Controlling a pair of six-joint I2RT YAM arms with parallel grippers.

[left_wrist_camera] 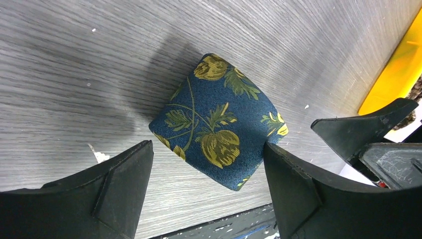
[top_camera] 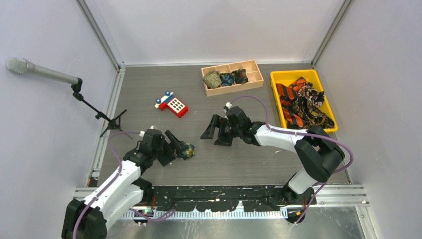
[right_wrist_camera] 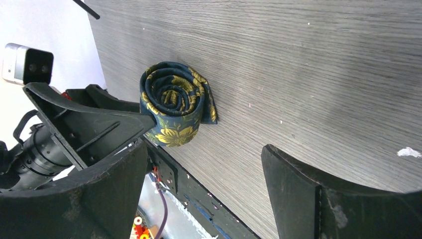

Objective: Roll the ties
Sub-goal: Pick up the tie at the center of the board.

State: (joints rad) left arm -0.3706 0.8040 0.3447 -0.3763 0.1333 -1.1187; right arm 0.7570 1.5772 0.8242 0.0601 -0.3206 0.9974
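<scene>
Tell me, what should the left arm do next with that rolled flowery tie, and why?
Probably close the left tool on the rolled tie and lift it: the coil looks finished, it sits between the open fingers, and the wooden tray beyond holds other rolls.

Toy phone (top_camera: 172,103), microphone (top_camera: 42,71), wooden tray (top_camera: 235,89), yellow bin (top_camera: 291,74).

rolled tie (top_camera: 187,150): top view, partly hidden by left end effector (top_camera: 178,149); pattern too small to read
yellow bin (left_wrist_camera: 395,74): left wrist view, cut off at right edge
</scene>
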